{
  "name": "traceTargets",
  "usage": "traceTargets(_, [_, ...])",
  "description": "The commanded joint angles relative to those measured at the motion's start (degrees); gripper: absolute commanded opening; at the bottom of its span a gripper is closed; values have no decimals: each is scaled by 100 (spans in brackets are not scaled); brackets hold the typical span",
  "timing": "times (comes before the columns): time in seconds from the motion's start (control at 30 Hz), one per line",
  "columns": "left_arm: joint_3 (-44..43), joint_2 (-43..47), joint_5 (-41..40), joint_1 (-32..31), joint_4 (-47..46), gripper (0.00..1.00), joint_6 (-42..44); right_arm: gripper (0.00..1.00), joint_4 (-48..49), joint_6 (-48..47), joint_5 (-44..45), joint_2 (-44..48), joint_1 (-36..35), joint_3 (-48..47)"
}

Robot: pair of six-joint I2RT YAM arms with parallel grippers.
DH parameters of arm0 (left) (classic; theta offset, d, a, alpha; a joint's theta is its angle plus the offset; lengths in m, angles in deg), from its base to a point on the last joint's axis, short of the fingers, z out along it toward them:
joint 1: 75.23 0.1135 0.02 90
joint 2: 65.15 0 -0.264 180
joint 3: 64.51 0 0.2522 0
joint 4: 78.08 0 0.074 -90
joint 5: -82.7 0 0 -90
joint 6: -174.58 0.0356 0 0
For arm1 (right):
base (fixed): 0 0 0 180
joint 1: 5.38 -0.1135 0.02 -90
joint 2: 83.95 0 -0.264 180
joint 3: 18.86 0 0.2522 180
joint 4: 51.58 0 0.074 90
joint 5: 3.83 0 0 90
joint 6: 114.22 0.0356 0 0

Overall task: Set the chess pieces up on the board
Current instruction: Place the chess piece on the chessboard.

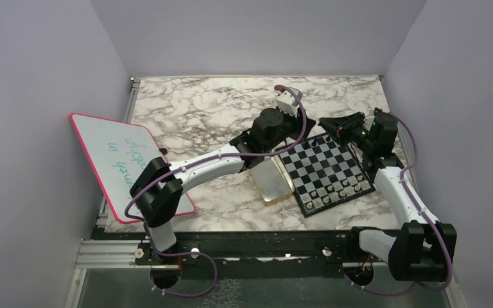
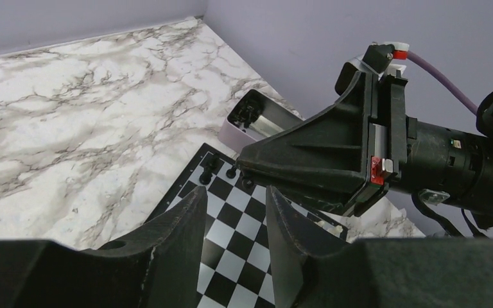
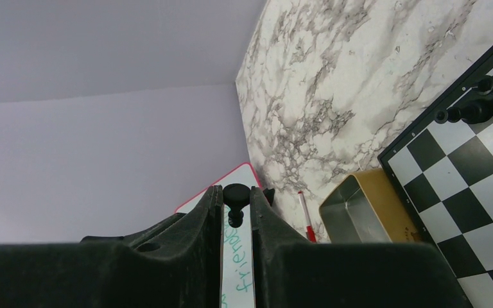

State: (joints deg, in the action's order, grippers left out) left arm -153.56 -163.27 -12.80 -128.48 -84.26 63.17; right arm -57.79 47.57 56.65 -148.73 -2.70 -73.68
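Black pawn [image 3: 235,194] is being clamped in right jaws, shown only by right wrist; left jaws apart above chessboard [image 2: 232,247].

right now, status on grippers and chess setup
Left gripper open, empty, over board. Right gripper shut on black piece. Pale pieces along near edge, few black ones placed. Grippers crowd each other.

A white marble-veined surface [image 1: 218,109] fills the space between plain lavender walls [image 1: 263,32]. At its left edge lies a pink-rimmed whiteboard [image 1: 112,160] with teal handwriting on it. Near the middle sits an open gold tin [image 1: 273,183], its silvery inside showing. A thin red pen [image 3: 308,224] lies between the whiteboard and the tin.
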Motion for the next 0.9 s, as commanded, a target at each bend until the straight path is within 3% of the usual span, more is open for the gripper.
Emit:
traceTargets(0.0, [-380, -359, 189, -95, -519, 38, 132, 14, 213, 109, -181, 147, -30, 62])
traceTargets(0.27, [-585, -768, 280, -124, -590, 26, 103, 14, 275, 159, -173, 171, -30, 130])
traceTargets(0.63, [-757, -1014, 418, -133, -598, 23, 95, 14, 313, 178, -168, 132, -39, 65])
traceTargets(0.87, [-857, -1146, 442, -133, -598, 9, 136, 14, 311, 184, -203, 198, -35, 173])
